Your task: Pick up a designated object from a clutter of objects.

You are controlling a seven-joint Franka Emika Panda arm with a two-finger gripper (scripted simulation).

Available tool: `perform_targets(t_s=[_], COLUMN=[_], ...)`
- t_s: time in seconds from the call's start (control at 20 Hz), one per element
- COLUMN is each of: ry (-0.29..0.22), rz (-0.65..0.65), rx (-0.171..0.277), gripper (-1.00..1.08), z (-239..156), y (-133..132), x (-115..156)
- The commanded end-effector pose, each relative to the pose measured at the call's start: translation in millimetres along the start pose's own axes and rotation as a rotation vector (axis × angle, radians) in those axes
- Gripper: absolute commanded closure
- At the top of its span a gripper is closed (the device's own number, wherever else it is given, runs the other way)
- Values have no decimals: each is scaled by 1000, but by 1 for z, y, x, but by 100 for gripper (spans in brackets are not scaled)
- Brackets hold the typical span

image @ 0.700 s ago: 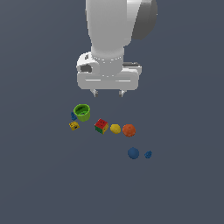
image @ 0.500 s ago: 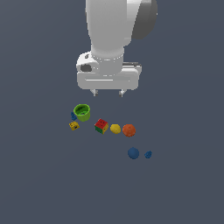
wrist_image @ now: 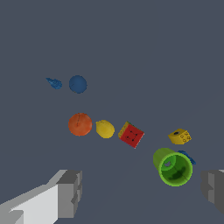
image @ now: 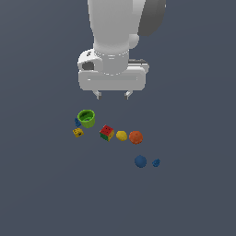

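The smooth dark blue ball point(image: 140, 161) point(wrist_image: 78, 84) lies on the grey floor toward the exterior view's right, nearest the camera, apart from the row of toys. My gripper point(image: 112, 95) hangs open well above the clutter, behind the row in the exterior view, about in line with the multicoloured cube point(image: 106, 132). Nothing is between its fingers point(wrist_image: 70, 192). In the wrist view the ball sits far beyond the fingers, past the orange ball point(wrist_image: 80, 124).
A smaller lumpy blue piece point(image: 156, 162) point(wrist_image: 54, 82) lies just beside the ball. The yellow lemon-shaped piece point(image: 121, 135), orange ball point(image: 135, 137), yellow die-like block point(image: 78, 132) and a tiny blue bit point(image: 77, 122) by the cup make up the row.
The gripper has shifted slightly; the objects on the floor have not moved.
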State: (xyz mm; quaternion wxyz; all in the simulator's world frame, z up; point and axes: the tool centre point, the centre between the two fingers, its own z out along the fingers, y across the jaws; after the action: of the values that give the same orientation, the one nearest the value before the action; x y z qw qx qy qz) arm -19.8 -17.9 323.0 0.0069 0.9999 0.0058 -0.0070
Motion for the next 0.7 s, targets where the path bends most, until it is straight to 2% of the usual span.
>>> perform_targets(t_s=[0.0, 0.3, 0.65], ry=[-1, 0, 1], rz=[-2, -39, -133], rx=[0, -5, -16], gripper=[-92, -92, -92], z=[1, 10, 35], y=[0, -5, -18], x=[0, 11, 36])
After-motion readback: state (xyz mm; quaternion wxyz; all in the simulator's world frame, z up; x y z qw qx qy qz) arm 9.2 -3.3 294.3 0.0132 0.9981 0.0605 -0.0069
